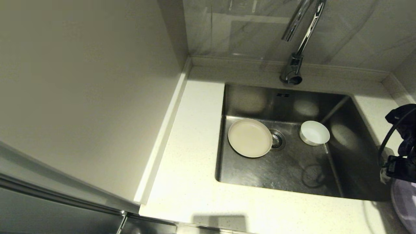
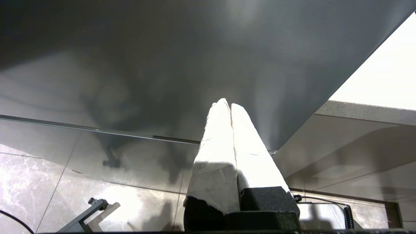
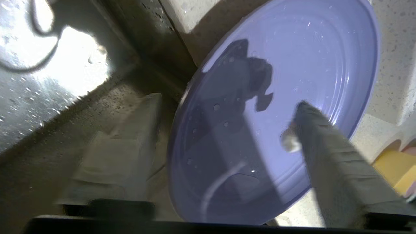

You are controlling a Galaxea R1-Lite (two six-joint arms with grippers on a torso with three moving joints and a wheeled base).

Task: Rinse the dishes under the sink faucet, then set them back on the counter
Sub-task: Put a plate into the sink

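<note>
Right claw [image 3: 227, 130] spread wide over the lilac plate [image 3: 276, 107], one finger [image 3: 328, 152] above its well, the other [image 3: 130, 146] off its rim toward the sink; nothing gripped, as far as can be judged. Plate flat on the counter [image 1: 195, 182] at the near right corner of the sink [image 1: 344, 113], wet with droplets, only its edge visible from the head view [image 1: 404, 204]. Judged rinsed and set back, so one dish of three done. Just past the plate, something yellow and pink [image 3: 395, 167], too cropped to name.

Farther out, inside the sink: cream plate [image 1: 250, 137] on the left of the floor, touching the drain [image 1: 277, 139]; white bowl [image 1: 314, 132] to the right of the drain, well apart from the plate. Both yet to be rinsed and returned. Faucet [image 1: 300, 39] at the far edge, no stream visible.

Left claw [image 2: 229, 107] closed, empty, parked low beside the cabinet [image 2: 162, 65], away from the work.
</note>
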